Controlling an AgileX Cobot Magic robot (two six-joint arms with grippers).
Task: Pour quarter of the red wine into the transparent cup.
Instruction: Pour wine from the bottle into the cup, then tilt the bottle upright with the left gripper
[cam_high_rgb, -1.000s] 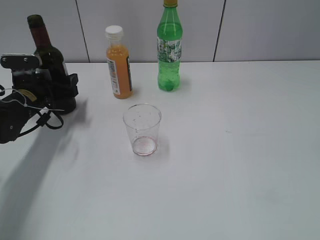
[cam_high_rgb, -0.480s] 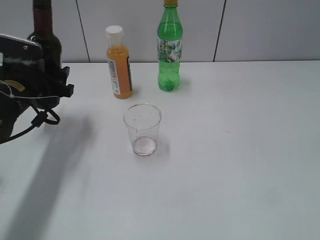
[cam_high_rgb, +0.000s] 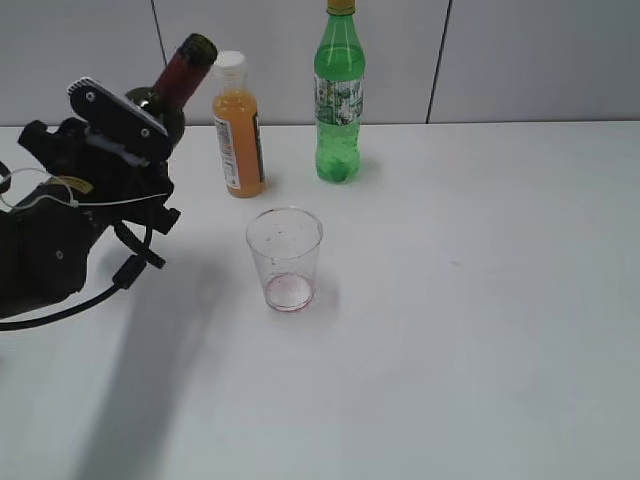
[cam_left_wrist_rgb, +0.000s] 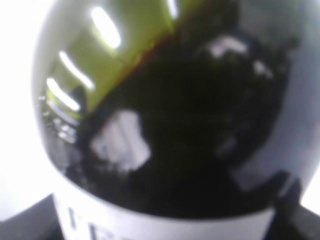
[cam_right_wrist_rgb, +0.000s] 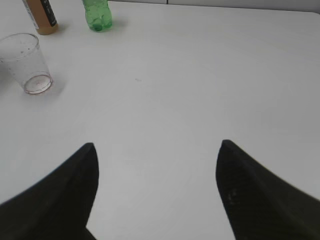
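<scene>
Smooth white table (cam_high_rgb: 480, 330). Left gripper (cam_high_rgb: 120, 150) grasps the dark glass wine bottle (cam_high_rgb: 178, 80), maroon-foil neck tilted toward the small tapered clear plastic cup (cam_high_rgb: 285, 258), standing mid-table. Right gripper (cam_right_wrist_rgb: 156, 170): jaws spread, empty.

three bottles — wine bottle (cam_high_rgb: 180, 75), orange juice bottle (cam_high_rgb: 238, 125), green soda bottle (cam_high_rgb: 340, 95) — and one transparent cup (cam_high_rgb: 285, 258)

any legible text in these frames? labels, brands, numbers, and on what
Nothing reads cleanly.
Wine bottle label, left wrist view: tops of a few large letters at the bottom edge, cut off and blurred; unreadable.
Orange juice bottle label: print too small to read.
Green soda bottle label: pattern and print too small to read.
Transparent cup: no markings.
</scene>
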